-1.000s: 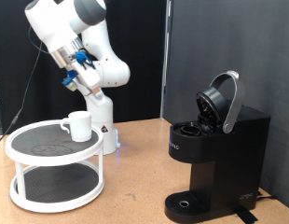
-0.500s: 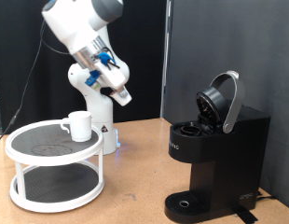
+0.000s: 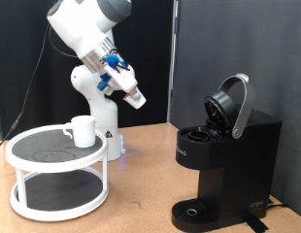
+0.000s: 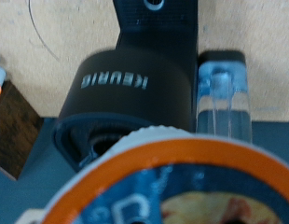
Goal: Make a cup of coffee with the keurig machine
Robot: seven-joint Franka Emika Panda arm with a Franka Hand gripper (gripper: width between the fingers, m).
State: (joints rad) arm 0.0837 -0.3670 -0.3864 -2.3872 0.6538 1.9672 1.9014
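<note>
The black keurig machine (image 3: 223, 165) stands at the exterior view's right with its rounded lid (image 3: 231, 105) hinged open. It also shows in the wrist view (image 4: 135, 93), seen from above. The white cup (image 3: 82, 130) sits on the top tier of a white round stand (image 3: 24, 148) at the left. My gripper (image 3: 134, 96) hangs in the air between the cup and the machine, above both. It is shut on a coffee pod with an orange rim (image 4: 172, 182), which fills the near part of the wrist view. The fingers themselves are hidden there.
The machine's round drip tray (image 3: 194, 211) holds nothing. A clear water tank (image 4: 222, 93) sits at the machine's side. The robot's white base (image 3: 104, 121) stands behind the stand. The wooden table (image 3: 141, 184) lies open between stand and machine. A black curtain hangs behind.
The arm has swung from the exterior view's upper left towards the right, carrying the gripper closer to the open machine. The cup and the machine have not moved.
</note>
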